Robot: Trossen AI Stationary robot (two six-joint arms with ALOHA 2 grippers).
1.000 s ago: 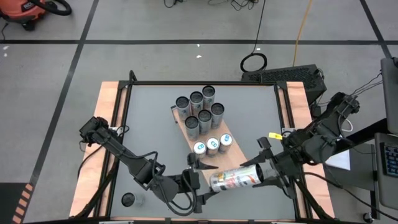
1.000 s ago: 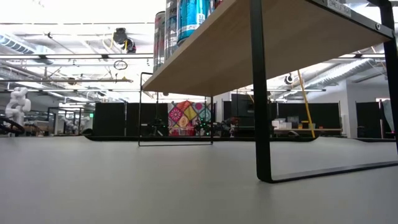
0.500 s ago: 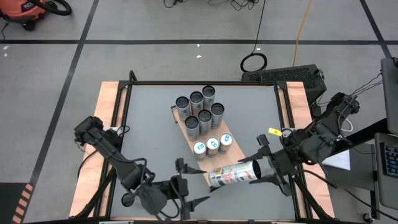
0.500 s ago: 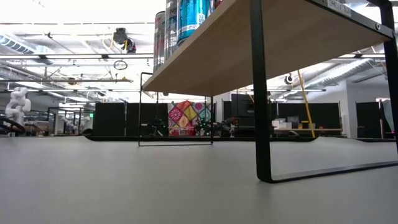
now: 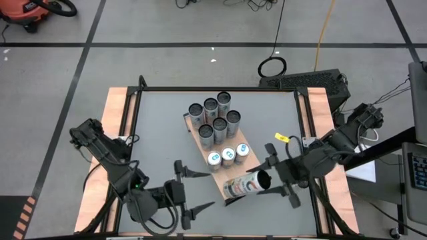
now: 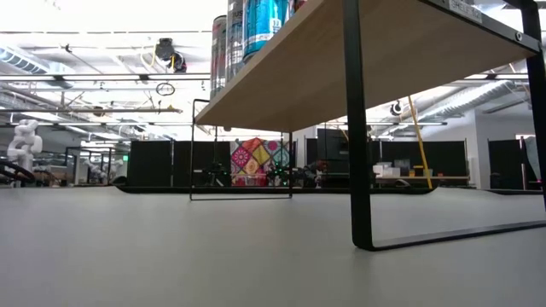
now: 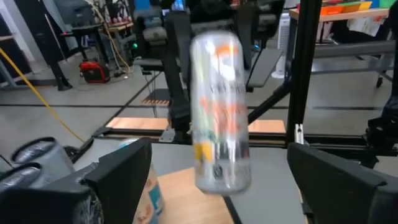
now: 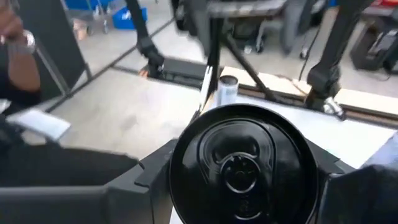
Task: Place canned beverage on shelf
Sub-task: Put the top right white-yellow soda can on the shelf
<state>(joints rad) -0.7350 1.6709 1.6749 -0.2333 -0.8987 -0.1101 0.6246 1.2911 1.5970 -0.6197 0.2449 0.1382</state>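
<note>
My right gripper (image 5: 279,176) pinches a printed can (image 5: 244,186) by its top end, holding it on its side over the near end of the shelf (image 5: 228,168). Nine more cans (image 5: 215,120) stand upright on that light wood board, three white-topped ones (image 5: 227,155) just beside the held can. My left gripper (image 5: 193,193) hangs spread wide and empty over the grey table (image 5: 160,127), apart from the can.

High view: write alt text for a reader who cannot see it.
The right gripper holds a can on its side over the near end of the shelf, which carries nine upright cans. The left gripper hangs open beside it, empty.
</note>
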